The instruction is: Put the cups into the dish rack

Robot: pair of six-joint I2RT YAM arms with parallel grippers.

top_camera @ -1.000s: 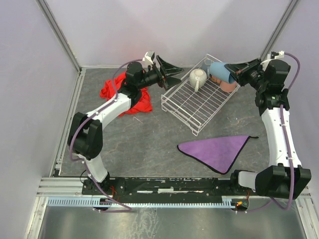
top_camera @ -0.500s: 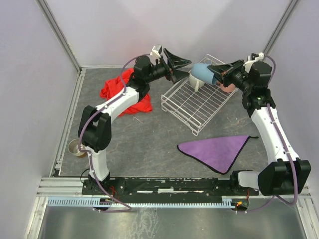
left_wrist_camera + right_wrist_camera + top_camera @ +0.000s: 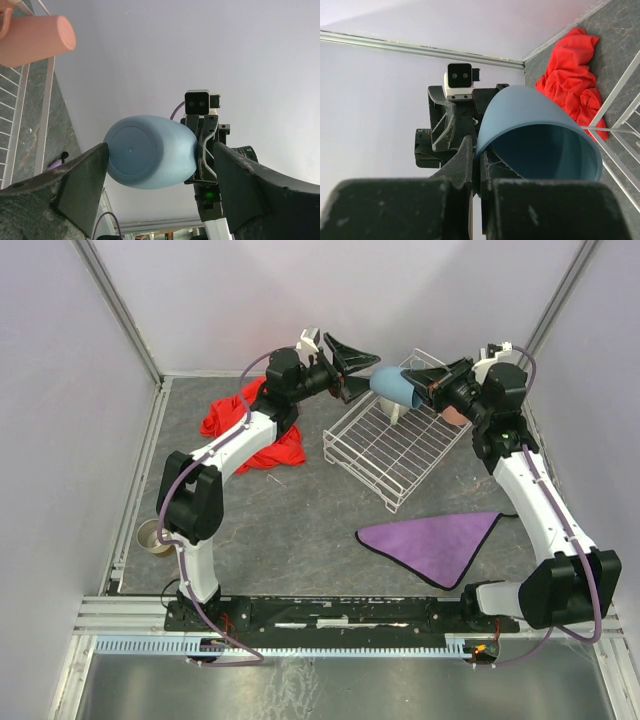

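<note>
My right gripper is shut on the rim of the light-blue cup and holds it on its side in the air above the far end of the white wire dish rack. In the right wrist view the fingers pinch the cup's wall. My left gripper is open and faces the cup. In the left wrist view the cup's base lies between my spread fingers. A cream mug and a salmon-pink tumbler sit in the rack. A metallic cup stands at the left edge.
A crumpled red cloth lies left of the rack, under the left arm. A purple cloth lies flat in front of the rack. The enclosure's walls stand close behind both grippers.
My right gripper has carried the light-blue cup leftward over the rack. My left gripper has risen and swung right to meet it, so the cup's base now sits between its open fingers.
</note>
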